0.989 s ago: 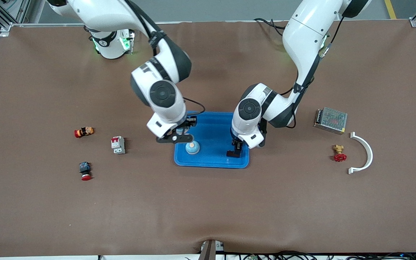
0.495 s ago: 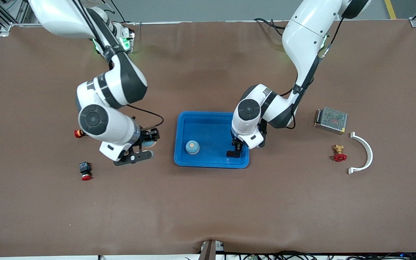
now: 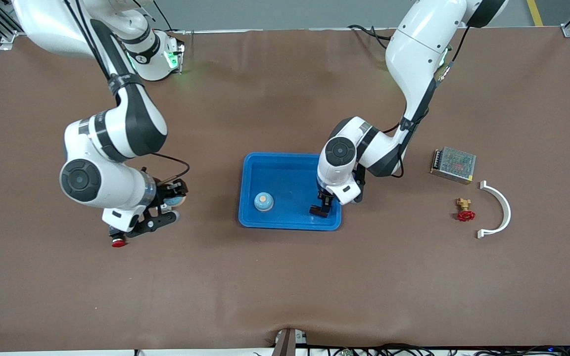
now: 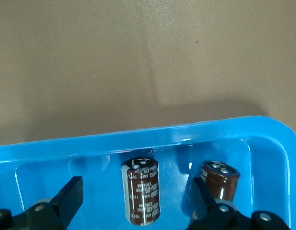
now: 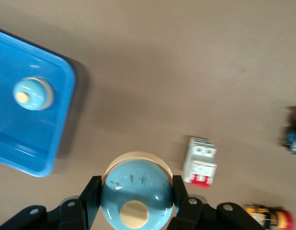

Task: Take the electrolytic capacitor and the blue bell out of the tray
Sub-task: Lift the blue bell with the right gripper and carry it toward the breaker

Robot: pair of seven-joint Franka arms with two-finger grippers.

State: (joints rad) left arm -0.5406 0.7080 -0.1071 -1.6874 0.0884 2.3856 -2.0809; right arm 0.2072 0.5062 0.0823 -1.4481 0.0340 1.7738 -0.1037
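Note:
A blue tray [image 3: 290, 226] lies mid-table. In it sits a blue bell [image 3: 263, 201] with a tan button. My right gripper [image 3: 171, 203] is shut on a second blue bell [image 5: 136, 194], held over the brown table at the right arm's end, above a white breaker [image 5: 200, 160]. My left gripper [image 3: 320, 211] hangs low in the tray's corner toward the left arm's end, open. A brown capacitor [image 4: 141, 190] lies between its fingers without touching them. Beside one finger shows a second brown cylinder [image 4: 219, 179]; whether it is a reflection I cannot tell.
A red push button [image 3: 117, 242] peeks out under the right arm, and an orange part [image 5: 267, 218] lies near the breaker. Toward the left arm's end sit a metal power supply [image 3: 453, 164], a red valve [image 3: 464, 211] and a white curved clip [image 3: 500, 210].
The right arm has swung from over the tray toward its own end of the table, carrying a blue bell. The other bell stays in the tray. The left arm has barely moved.

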